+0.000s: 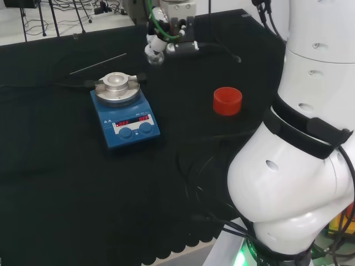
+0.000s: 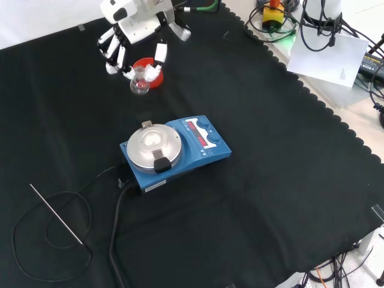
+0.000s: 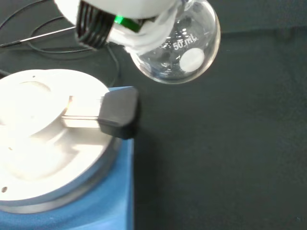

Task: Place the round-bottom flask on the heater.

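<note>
Hand [image 2: 133, 36] pinching flask [image 2: 139, 85] (apparently by its neck), clear of heater [image 2: 174, 150], wrist view closest.

In the front view the heater [image 2: 177, 151] sits mid-cloth, with the flask stand [image 2: 146, 67] behind it. The round-bottom flask [image 2: 139, 85] hangs between them, above the cloth [image 2: 270, 180]. A thin rod [image 2: 57, 215] lies at the heater's left, well apart.

**Even room light, glare on metal and glass**

Bright, diffuse light fell evenly on the black cloth [image 2: 270, 180], which swallowed shadows. The heater [image 2: 174, 151] top glared white, blown out in the wrist view. The round-bottom flask [image 3: 184, 48] carried soft highlights there, beneath a blurred hand [image 3: 120, 14].
</note>
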